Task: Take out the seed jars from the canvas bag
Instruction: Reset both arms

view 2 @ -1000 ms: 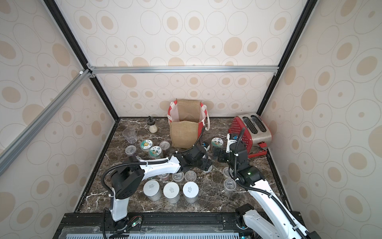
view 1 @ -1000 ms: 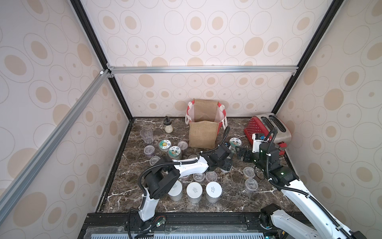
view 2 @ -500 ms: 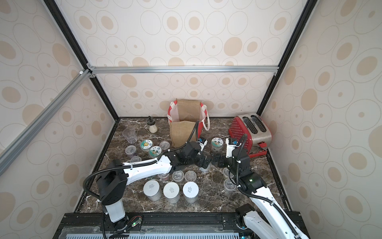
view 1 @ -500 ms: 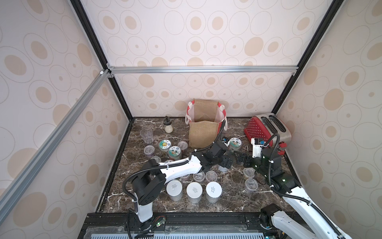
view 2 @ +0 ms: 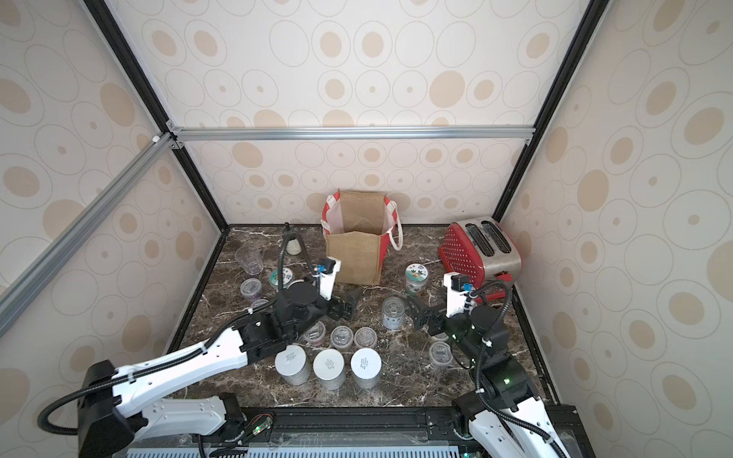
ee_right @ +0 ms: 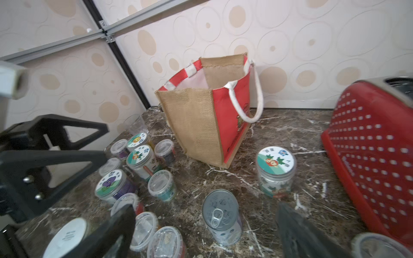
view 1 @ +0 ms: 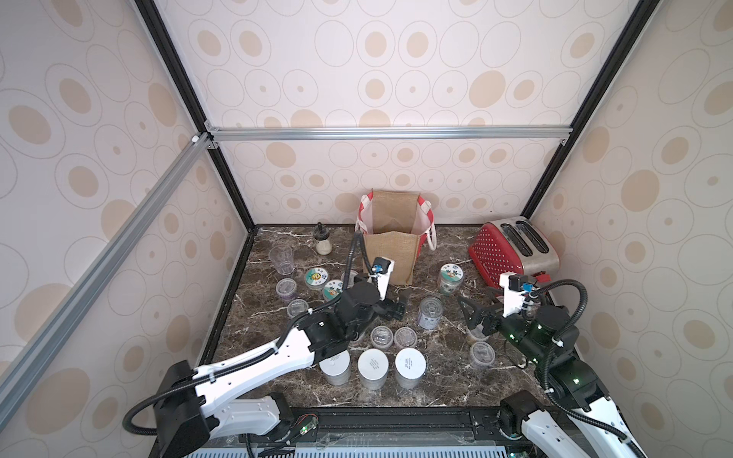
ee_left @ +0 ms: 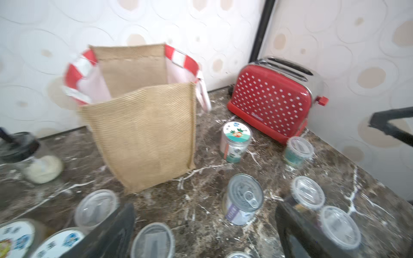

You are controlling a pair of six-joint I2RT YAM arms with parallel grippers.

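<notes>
Left gripper (view 1: 400, 304) has backed off pull-tab seed jar (view 1: 430, 313); fingers now wide, holding nothing. Right gripper (view 1: 476, 308): fingers wide, empty. Other seed jars (view 1: 373, 363) upright on tabletop (view 1: 448, 380) in front of canvas bag (view 1: 390, 246). Lid print unreadable.

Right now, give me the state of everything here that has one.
canvas bag, upright, mouth open, no jar visible inside
left gripper, open, empty
right gripper, open, empty
seed jars, upright on the table, lids on
tumbler, upright, empty
shaker, upright, capped
toaster, nothing showing in slots
</notes>
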